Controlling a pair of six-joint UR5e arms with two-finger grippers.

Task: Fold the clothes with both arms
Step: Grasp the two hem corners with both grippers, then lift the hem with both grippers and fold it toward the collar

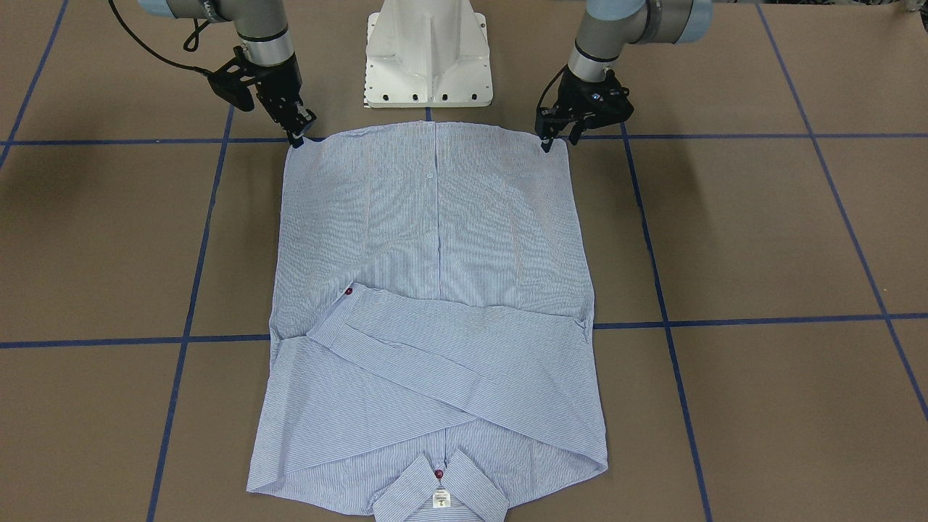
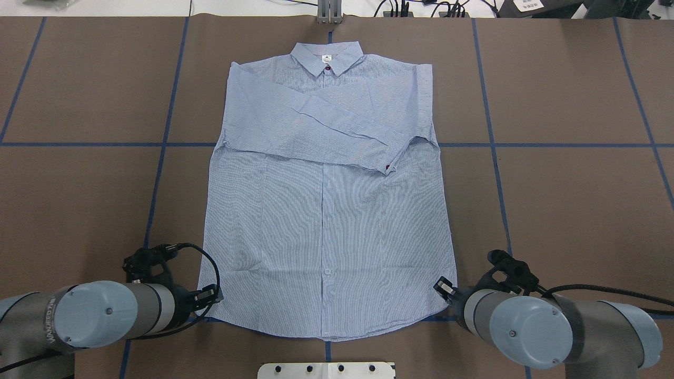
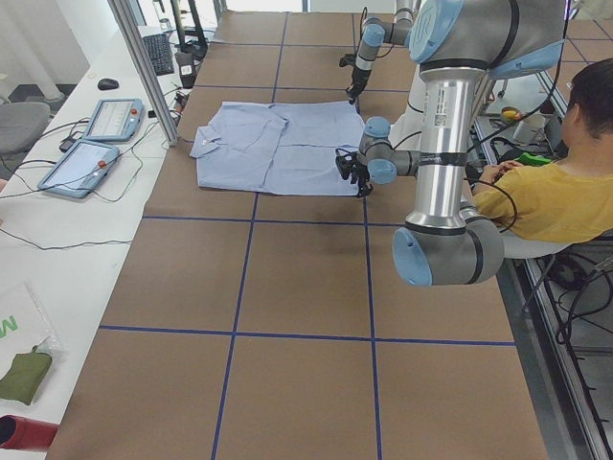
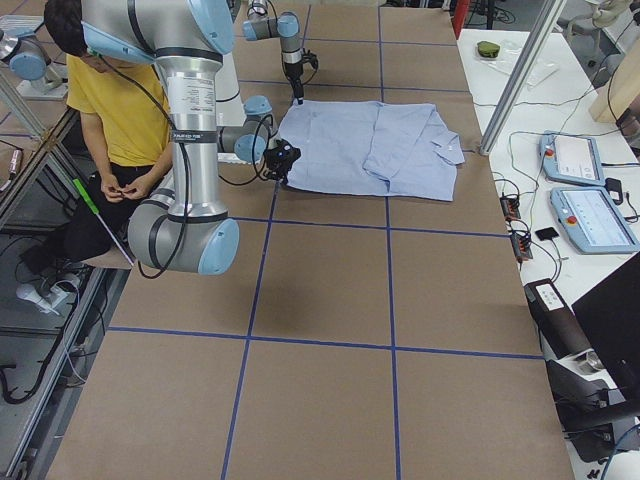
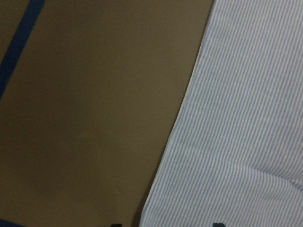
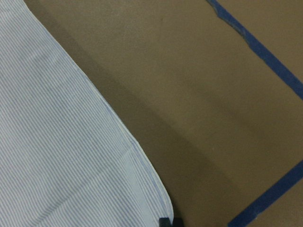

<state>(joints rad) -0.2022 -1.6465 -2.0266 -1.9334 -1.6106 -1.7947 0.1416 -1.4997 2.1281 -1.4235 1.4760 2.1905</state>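
One striped shirt [image 1: 435, 239] lies flat on the brown surface [image 1: 761, 232], with its two sleeves crossed over the chest. At one hem corner the left fingers [image 1: 545, 138] stand spread across the edge. At the other corner the right fingers [image 1: 297, 130] are pinched on the shirt.

brown table [image 1: 761, 232], blue tape lines [image 1: 725, 321], white pedestal base [image 1: 428, 58], seated person in yellow [image 3: 560, 201]

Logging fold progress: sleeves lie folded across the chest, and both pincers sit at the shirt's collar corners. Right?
No: the left pincer and right pincer sit at the hem corners of the shirt, opposite the collar, as the exterior front-facing view shows. The sleeves part holds.
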